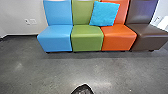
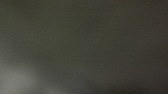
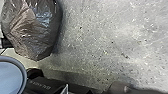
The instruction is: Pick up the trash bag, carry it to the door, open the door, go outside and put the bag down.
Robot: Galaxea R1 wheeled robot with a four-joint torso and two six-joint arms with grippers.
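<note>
Nearest the head camera, a glossy, wrinkled dark peak rises, apparently the top of the trash bag (image 1: 83,90); it sits in front of the green chair and well apart from it. The right wrist view shows the bag's dark, crinkled plastic more fully, narrowing to a blunt point; whether it touches the floor cannot be told.

Largest is the grey, speckled floor (image 1: 57,72), stretching out before the green chair (image 1: 87,37). Behind that chair runs a pale wall (image 1: 22,12) with a dark strip along its foot.

Four armless chairs stand in a row. The blue chair (image 1: 55,37) is just left of the green one, the orange chair (image 1: 118,37) just right of it, and the brown chair (image 1: 147,37) beyond the orange. Smaller is a turquoise cushion (image 1: 104,13), propped slightly tilted across the backs of the green and orange chairs.

A round, pale blue piece with a grey rim (image 3: 24,77) shows in the right wrist view beside a black part (image 3: 45,86) with unreadable lettering. Smallest are the wall plates (image 1: 30,21), left of the green chair, past the blue.

How far either tool is open, and whether it grips the bag, cannot be told.
</note>
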